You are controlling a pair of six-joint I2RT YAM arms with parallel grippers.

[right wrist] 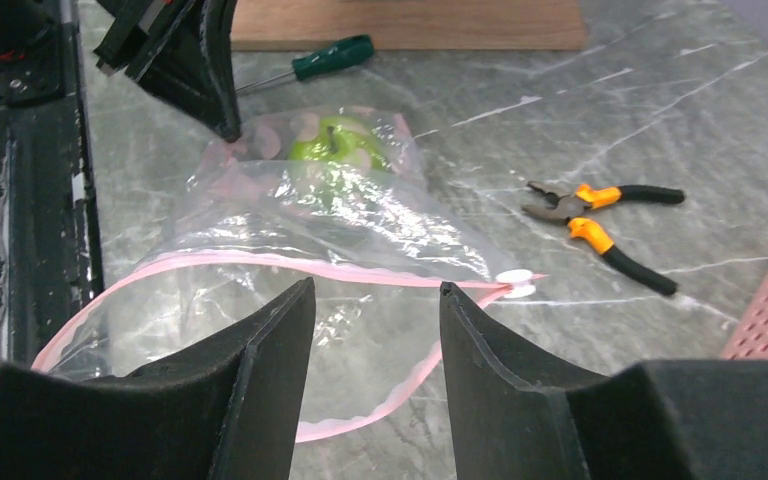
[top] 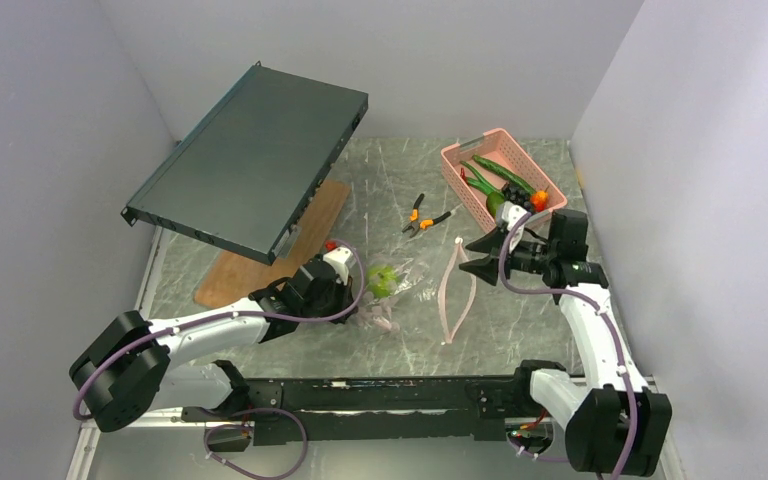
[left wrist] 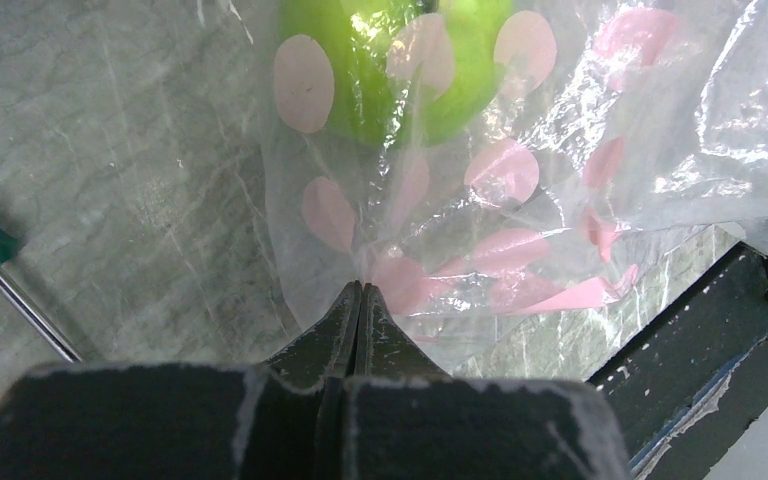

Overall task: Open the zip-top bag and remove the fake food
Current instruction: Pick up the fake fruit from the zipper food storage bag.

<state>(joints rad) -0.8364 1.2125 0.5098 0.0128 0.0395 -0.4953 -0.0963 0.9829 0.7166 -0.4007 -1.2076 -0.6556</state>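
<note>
The left claw [left wrist: 360, 290] is pressed fully closed, its two fingertips pinching a fold of the zip-top bag [left wrist: 520, 190] at the closed end, where the clear film is printed with pink ovals. Just beyond those tips, inside the bag, sits the green apple [left wrist: 390, 70], touching the film around it. From there the bag stretches across the grey marbled desk [top: 380, 180] toward the right claw [right wrist: 375, 290], which stands about half open with nothing between its fingers. The bag's mouth gapes right in front of it, and the pale pink zip strip [right wrist: 260, 262] loops beyond the two fingertips. Whether either finger touches the strip cannot be told. A small white tab [right wrist: 513, 280] sits at the strip's end. Further out, orange-handled pliers [right wrist: 600, 215] lie on the desk apart from the bag, and a green-handled screwdriver [right wrist: 332, 57] lies next to a wooden board [top: 270, 250]. Behind the right claw, a pink basket [top: 460, 170] holds green cucumbers [top: 505, 172] and other plastic produce. A dark flat metal chassis [top: 250, 160] sits tilted over the board.
</note>
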